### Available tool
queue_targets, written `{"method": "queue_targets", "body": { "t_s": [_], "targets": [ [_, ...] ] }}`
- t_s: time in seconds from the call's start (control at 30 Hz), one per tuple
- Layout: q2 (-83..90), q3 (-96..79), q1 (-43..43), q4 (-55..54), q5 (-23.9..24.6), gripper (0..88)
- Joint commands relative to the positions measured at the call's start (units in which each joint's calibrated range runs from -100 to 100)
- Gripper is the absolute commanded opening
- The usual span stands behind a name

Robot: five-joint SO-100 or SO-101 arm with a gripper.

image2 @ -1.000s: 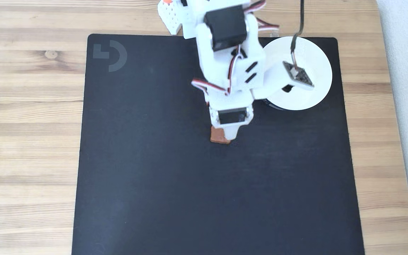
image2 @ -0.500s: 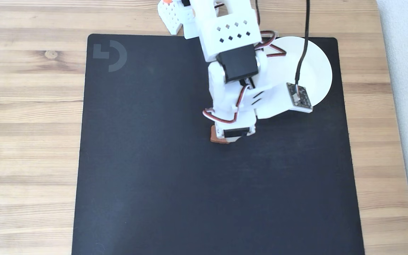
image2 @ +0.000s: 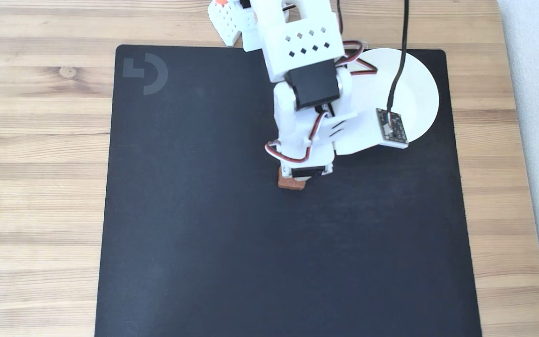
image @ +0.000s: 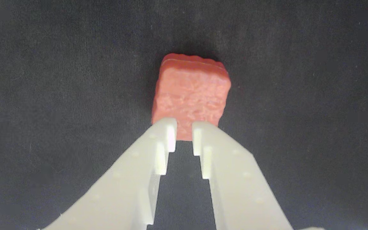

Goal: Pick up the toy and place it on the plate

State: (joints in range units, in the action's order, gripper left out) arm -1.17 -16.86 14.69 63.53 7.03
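The gripper (image: 184, 130) pinches the near edge of the one toy (image: 191, 92) between nearly closed fingers, mid-mat (image2: 204, 234), while the single plate (image2: 419, 84) sits at the mat's far right corner, partly hidden by the arm (image2: 304, 61).

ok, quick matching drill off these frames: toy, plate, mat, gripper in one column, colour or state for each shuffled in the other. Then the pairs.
Things:
1. toy
2. plate
3. mat
4. gripper

Colour or state:
A. black, spread over the wooden table
B. white fingers at the near edge of a block
C. reddish, rough-textured
D. white, round, partly behind the arm

Pairs: 1-C, 2-D, 3-A, 4-B
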Motion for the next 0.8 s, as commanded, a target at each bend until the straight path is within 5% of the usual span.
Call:
{"method": "queue_targets", "body": {
  "t_s": [0.0,0.53,0.77],
  "targets": [
    [-0.1,2.2,-1.4,0.3,1.1,2.4],
    [-0.2,1.8,-2.9,0.4,14.5,2.6],
    [-0.2,1.8,-2.8,0.4,14.2,2.6]
  ]
}}
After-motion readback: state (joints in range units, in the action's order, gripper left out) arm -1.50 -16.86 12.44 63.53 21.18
